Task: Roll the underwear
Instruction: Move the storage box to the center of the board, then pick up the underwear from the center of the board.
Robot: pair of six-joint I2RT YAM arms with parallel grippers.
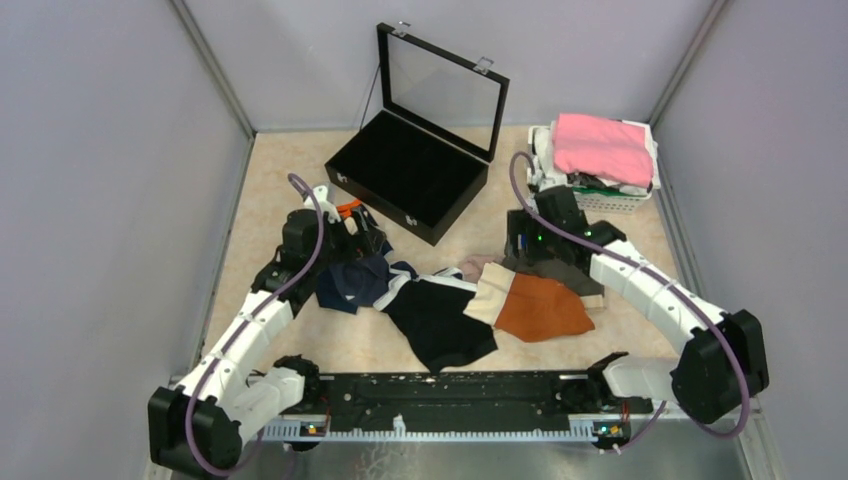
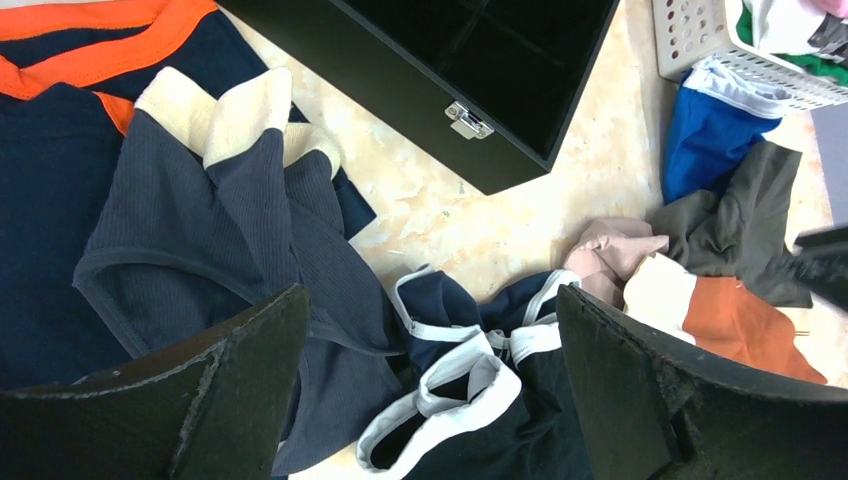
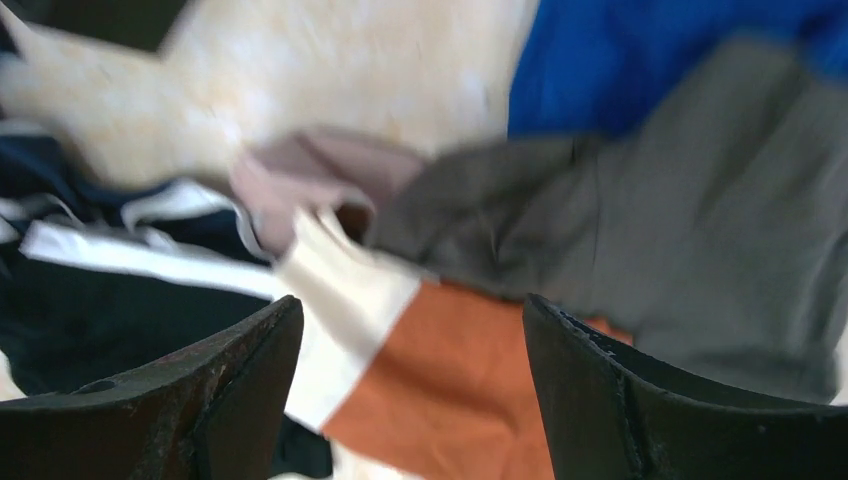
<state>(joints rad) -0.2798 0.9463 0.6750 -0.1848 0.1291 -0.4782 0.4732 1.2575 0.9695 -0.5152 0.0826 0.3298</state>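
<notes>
Several underwear lie in a loose heap mid-table. A navy ribbed pair lies at the left, a black pair with white waistband in the middle, and a rust-orange pair with cream band at the right. A grey pair lies behind the orange one, with a royal blue pair beyond it. My left gripper is open and empty above the navy and black pairs. My right gripper is open and empty above the orange pair.
An open black box with a raised glass lid stands behind the heap. A white basket at the back right holds a pink folded cloth and white items. A navy piece with orange trim lies far left.
</notes>
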